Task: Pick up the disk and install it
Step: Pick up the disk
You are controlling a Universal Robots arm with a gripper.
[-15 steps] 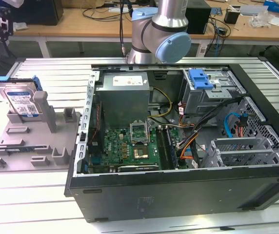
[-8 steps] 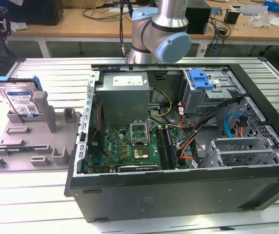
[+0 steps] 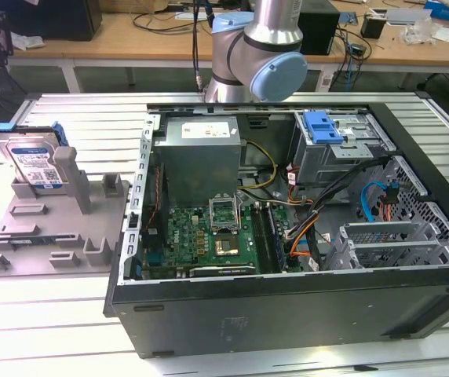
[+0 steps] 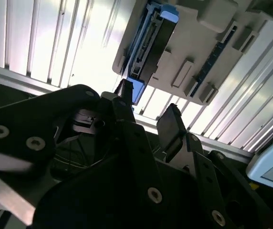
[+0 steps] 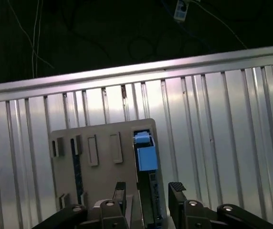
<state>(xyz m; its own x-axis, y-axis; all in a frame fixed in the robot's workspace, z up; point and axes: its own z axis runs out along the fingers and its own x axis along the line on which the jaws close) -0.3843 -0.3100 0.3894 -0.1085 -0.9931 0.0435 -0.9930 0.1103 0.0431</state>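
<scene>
The disk point(image 3: 32, 161) stands on edge in a grey plastic holder point(image 3: 52, 228) at the exterior view's left, its white-and-blue label facing out and a blue frame around it. In the first wrist view my gripper point(image 5: 148, 191) hangs open well above the holder point(image 5: 98, 162), and the disk point(image 5: 146, 160) shows edge-on in line with the gap between the fingers. The second wrist view has the gripper point(image 4: 148, 107) open, with the disk point(image 4: 148, 43) and holder point(image 4: 198, 43) beyond its fingertips point(image 4: 172, 119). Nothing is gripped.
An open computer case point(image 3: 287, 204) lies on the ribbed metal table point(image 3: 67, 345) at the exterior view's right, with motherboard, cables and a drive bay bearing a bright blue bracket point(image 3: 323, 126). The arm's base point(image 3: 256, 55) stands behind the case. Desks with clutter lie beyond.
</scene>
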